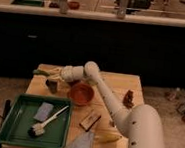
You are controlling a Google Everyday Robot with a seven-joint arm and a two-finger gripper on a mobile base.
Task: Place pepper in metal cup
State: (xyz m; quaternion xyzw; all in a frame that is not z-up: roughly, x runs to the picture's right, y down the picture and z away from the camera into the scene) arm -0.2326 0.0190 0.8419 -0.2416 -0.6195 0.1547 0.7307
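Note:
My gripper (54,74) is at the back left of the wooden table (116,84), reaching left from the white arm. It is shut on the slim green pepper (41,72), which sticks out to the left, roughly level. The small dark grey metal cup (52,86) stands on the table just below the gripper, apart from it. The pepper is held above and slightly left of the cup.
An orange-red bowl (81,94) sits right of the cup. A green tray (14,125) at the front left holds a brush (47,123) and a grey sponge (44,111). A brown block (90,120), a pale yellow item (106,138), a grey cloth (80,142) and a small brown object (128,98) lie on the table.

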